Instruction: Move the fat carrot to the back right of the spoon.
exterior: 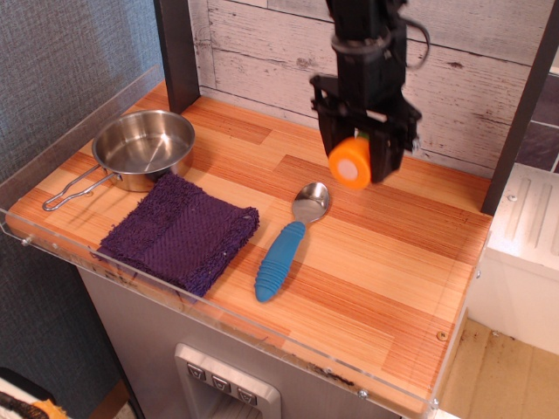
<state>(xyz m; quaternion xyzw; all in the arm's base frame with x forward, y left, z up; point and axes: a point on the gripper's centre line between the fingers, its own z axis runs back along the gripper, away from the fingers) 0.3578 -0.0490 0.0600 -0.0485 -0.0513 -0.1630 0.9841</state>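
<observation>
My gripper [354,160] is shut on the fat carrot [350,163], a stubby orange cylinder whose paler round end faces the camera; its green top is hidden between the fingers. It hangs above the wooden counter, up and to the right of the spoon's bowl. The spoon [286,240] lies flat at the middle of the counter, its shiny metal bowl toward the back and its ribbed blue handle toward the front.
A purple cloth [179,230] lies at the front left. A steel pan [140,149] with a wire handle stands behind it. A clear plastic rim [227,325] edges the counter. A plank wall [262,52] and dark posts stand behind.
</observation>
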